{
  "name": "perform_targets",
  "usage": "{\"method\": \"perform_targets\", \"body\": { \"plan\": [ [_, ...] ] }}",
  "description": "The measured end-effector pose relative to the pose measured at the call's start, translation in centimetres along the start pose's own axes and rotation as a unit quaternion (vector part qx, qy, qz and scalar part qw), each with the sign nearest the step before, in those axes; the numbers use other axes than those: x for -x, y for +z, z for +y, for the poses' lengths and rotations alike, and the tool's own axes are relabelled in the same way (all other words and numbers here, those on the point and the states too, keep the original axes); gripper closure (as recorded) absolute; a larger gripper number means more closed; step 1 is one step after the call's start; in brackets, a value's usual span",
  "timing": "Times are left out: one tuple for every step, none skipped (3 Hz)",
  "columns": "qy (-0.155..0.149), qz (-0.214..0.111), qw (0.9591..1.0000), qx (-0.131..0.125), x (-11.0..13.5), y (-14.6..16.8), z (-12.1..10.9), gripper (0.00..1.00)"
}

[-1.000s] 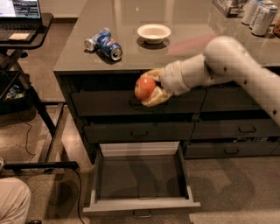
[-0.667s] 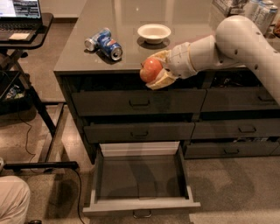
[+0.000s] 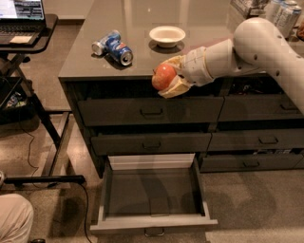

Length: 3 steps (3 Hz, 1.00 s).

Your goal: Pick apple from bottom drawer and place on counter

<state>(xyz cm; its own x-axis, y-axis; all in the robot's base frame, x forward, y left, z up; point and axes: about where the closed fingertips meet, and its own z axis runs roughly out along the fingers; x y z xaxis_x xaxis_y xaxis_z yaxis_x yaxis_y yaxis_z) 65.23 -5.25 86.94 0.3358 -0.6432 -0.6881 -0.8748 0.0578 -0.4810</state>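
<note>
My gripper point(image 3: 166, 77) is shut on the red-orange apple point(image 3: 163, 76) and holds it in the air at the front edge of the counter point(image 3: 137, 61), at about counter height. The white arm reaches in from the upper right. The bottom drawer point(image 3: 152, 192) is pulled open below, with a light grey inside and nothing visible in it. Its small metal handle point(image 3: 153, 231) shows at the front.
On the counter lie two blue soda cans point(image 3: 114, 46) at the left and a white bowl point(image 3: 167, 35) behind the apple. More cans point(image 3: 285, 14) stand at the far right. A black laptop desk point(image 3: 23, 33) stands at the left. Shut drawers point(image 3: 151, 111) sit under the counter.
The gripper has lifted the apple up from in front of the top drawers to the level of the counter's front edge, moving slightly right and back.
</note>
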Motion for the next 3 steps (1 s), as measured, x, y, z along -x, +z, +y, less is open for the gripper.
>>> {"method": "perform_targets", "body": {
  "plan": [
    [0.04, 0.019, 0.9984, -0.035, -1.8, -0.1, -2.1, 1.0],
    [0.097, 0.035, 0.9896, -0.101, -4.4, -0.7, -5.4, 1.0],
    [0.156, 0.049, 0.9711, -0.174, -6.8, -1.9, -8.0, 1.0]
  ]
}}
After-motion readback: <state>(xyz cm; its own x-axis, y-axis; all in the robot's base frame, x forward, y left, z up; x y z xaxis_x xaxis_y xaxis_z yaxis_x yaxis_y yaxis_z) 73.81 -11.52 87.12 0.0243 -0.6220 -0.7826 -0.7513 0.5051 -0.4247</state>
